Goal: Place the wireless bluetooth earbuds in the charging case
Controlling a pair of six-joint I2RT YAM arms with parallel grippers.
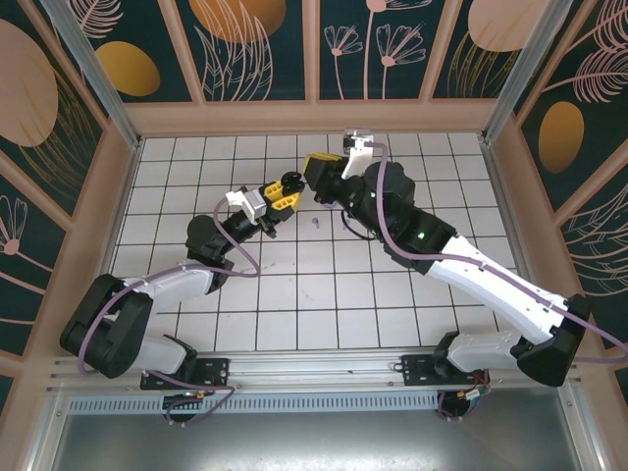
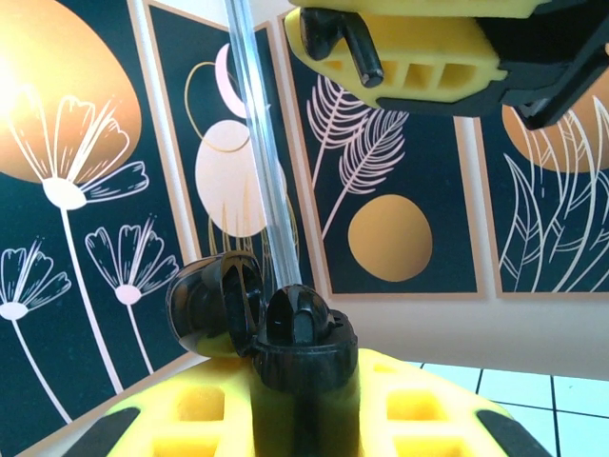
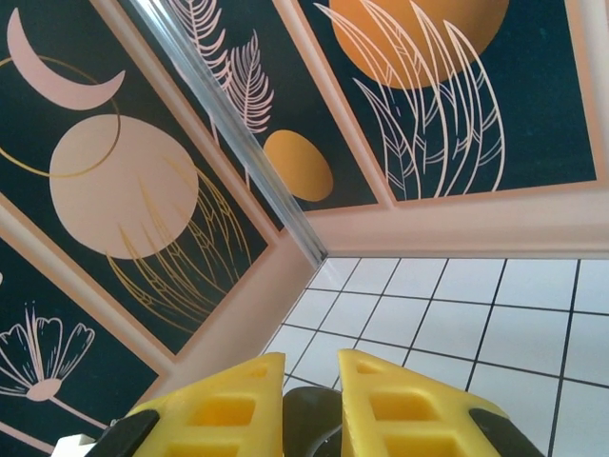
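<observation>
Black charging case (image 2: pixel 303 357), lid (image 2: pixel 211 305) swung open, upright, clamped between the yellow fingers of the left hand (image 2: pixel 304 409) and raised over the middle of the worktop (image 1: pixel 294 294). Whether it already holds a bud: cannot tell.

Black earbud (image 3: pixel 309 424), presumed: a small dark piece pinched in the nearly closed right hand (image 3: pixel 311 376), just above the open case and, by my reading, not yet seated.

Lilac speck (image 1: pixel 316 224), possibly another earbud, lies loose on the white tiles near both hands.

Progress, as judged: early, with one insertion under way and others left.
</observation>
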